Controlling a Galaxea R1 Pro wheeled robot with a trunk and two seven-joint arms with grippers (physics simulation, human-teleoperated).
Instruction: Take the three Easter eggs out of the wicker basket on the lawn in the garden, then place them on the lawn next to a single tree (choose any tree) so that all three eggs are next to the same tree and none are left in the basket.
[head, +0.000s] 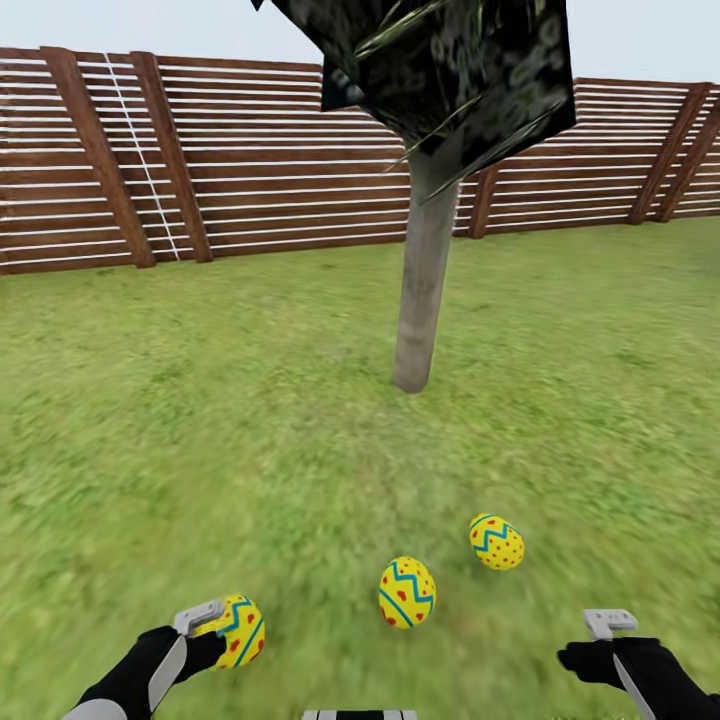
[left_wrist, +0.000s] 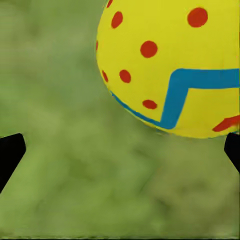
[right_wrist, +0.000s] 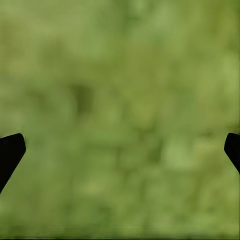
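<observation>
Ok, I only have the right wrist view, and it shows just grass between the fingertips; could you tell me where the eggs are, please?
Observer: In the head view two lie on the lawn ahead of the robot: the nearer egg, and the farther egg to its right, apart from it.
Operator: And the third one?
Observer: The third egg is at the left gripper. In that wrist view the fingers are spread wide and the egg sits off to one side, not between them.
Operator: Is a tree nearby?
Observer: Yes, the tree trunk stands beyond the two eggs, with a wooden fence behind it.
</observation>
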